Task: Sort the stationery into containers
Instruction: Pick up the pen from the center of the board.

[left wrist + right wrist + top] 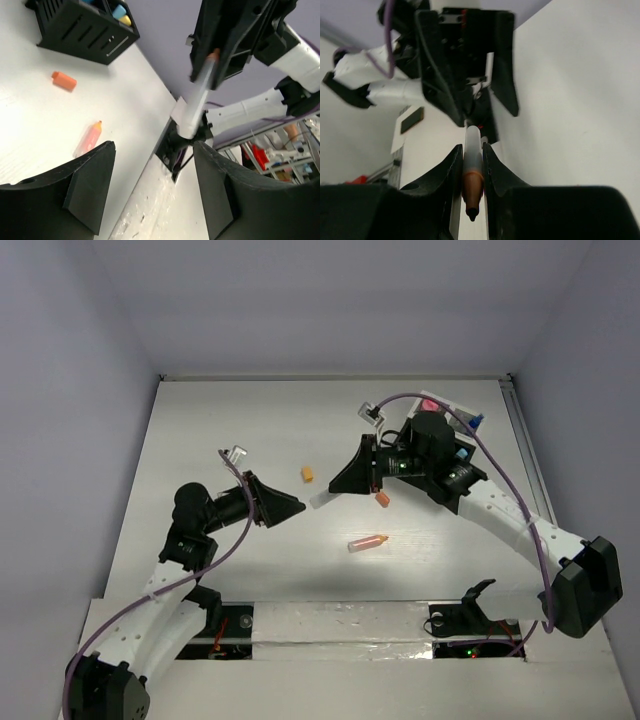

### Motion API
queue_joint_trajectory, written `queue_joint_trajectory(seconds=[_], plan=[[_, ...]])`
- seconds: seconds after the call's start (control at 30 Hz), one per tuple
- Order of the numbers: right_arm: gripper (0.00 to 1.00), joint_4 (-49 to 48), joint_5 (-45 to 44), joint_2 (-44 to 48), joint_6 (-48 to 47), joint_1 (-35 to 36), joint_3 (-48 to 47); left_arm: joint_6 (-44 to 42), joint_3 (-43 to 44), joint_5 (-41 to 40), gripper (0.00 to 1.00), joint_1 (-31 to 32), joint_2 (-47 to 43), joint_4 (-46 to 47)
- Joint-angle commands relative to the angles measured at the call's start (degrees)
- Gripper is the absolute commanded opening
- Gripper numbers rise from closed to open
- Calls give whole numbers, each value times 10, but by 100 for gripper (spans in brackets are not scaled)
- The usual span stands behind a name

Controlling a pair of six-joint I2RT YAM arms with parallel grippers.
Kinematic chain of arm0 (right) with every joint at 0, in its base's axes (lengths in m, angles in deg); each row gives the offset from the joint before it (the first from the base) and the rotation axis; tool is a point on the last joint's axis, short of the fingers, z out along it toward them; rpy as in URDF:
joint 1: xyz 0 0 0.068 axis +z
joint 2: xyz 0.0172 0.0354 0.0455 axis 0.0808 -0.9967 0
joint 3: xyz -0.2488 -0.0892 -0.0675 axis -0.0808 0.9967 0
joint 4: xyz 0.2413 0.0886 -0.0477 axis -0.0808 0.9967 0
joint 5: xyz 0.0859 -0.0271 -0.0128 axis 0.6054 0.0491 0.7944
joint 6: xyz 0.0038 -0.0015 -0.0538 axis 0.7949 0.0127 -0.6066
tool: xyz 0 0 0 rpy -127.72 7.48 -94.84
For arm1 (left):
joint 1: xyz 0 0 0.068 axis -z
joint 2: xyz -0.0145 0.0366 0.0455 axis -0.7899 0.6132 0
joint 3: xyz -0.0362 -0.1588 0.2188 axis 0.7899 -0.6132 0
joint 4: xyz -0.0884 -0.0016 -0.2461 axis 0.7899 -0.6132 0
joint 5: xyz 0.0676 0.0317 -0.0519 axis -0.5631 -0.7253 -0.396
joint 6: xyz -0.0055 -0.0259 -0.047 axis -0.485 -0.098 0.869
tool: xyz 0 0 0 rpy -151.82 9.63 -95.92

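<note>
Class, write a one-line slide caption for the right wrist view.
Right end effector grips a clear, orange-tipped pen, facing the open left end effector.

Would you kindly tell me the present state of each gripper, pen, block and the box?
Left gripper: open, empty.
Right gripper: shut on first pen, held off the table.
Second pen: lying on the table.
Orange block: loose on the table.
Second block: loose on the table.
Box: upright, holding some pieces.
</note>
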Motion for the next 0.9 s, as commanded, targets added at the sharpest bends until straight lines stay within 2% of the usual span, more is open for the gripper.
queue_joint_trajectory(seconds=[0.0, 0.13, 0.33, 0.47, 0.73, 0.87], plan=[[0, -22, 122, -6, 6, 0, -4, -31, 13, 62, 62, 0, 0, 30], [0, -84, 150, -18, 44, 0, 11, -6, 9, 87, 64, 0, 10, 76], [0, -106, 144, -42, 55, 5, 7, 24, -5, 118, 60, 0, 16, 124], [0, -114, 132, -68, 57, 17, -5, 23, -6, 124, 54, 0, 28, 119], [0, -140, 132, -125, 70, 39, -37, -26, 14, 107, 53, 11, 33, 48], [0, -141, 130, -146, 71, 52, -57, -28, 15, 106, 52, 16, 42, 45]])
